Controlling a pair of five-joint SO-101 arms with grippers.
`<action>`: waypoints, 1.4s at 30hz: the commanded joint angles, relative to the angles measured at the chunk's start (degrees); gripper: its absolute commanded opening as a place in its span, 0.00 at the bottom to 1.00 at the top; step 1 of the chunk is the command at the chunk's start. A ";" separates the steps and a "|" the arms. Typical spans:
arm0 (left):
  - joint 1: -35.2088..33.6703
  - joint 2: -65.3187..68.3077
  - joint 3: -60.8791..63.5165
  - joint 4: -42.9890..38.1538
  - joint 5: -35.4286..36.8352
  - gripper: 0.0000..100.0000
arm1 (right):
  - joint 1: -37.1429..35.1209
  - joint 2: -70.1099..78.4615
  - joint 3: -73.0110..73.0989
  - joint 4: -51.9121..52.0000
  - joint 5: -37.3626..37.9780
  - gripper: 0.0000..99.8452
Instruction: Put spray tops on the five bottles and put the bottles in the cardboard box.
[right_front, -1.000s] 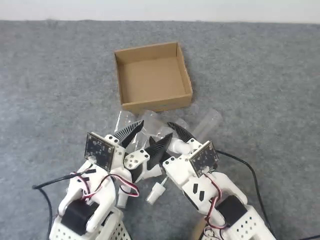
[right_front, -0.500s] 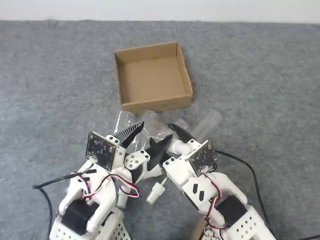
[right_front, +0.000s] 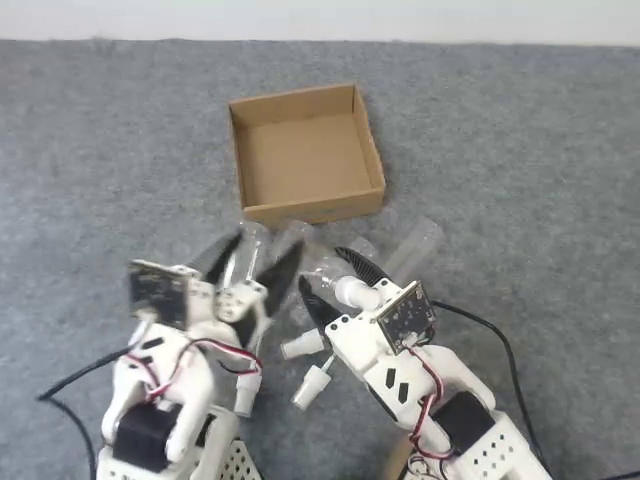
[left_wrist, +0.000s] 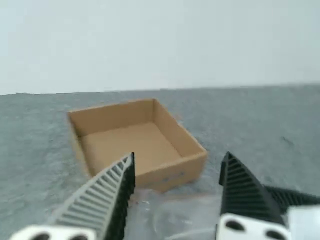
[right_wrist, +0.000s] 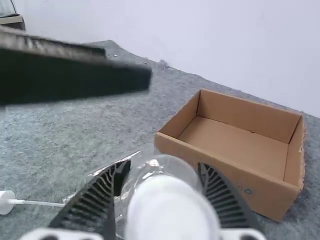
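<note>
The right gripper (right_front: 322, 270) is clamped on a bottle (right_wrist: 159, 176); its slick plastic could twist free (the cardboard box (right_front: 312, 204) lies just ahead). The left gripper (left_wrist: 178, 162), jaws apart beside it, could collide.

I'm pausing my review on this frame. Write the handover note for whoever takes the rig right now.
Left gripper: open, empty, above the loose bottles lying in front of the cardboard box.
Right gripper: shut on a clear bottle with a white top at its neck.
Three spray tops lie on the carpet between the arms.
Done: no bottle boxed yet.
Left: cap the remaining bottles and box them all.
</note>
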 joint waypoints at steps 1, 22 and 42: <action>-6.33 -0.97 -5.14 -0.62 4.48 0.26 | 0.66 -1.27 1.32 0.13 -0.18 0.07; -31.38 -0.97 5.67 -2.11 4.48 0.26 | 5.05 -1.27 1.14 0.13 -0.09 0.07; -32.26 -0.97 9.71 -2.11 4.40 0.26 | 5.23 -1.01 -9.14 11.21 3.16 0.07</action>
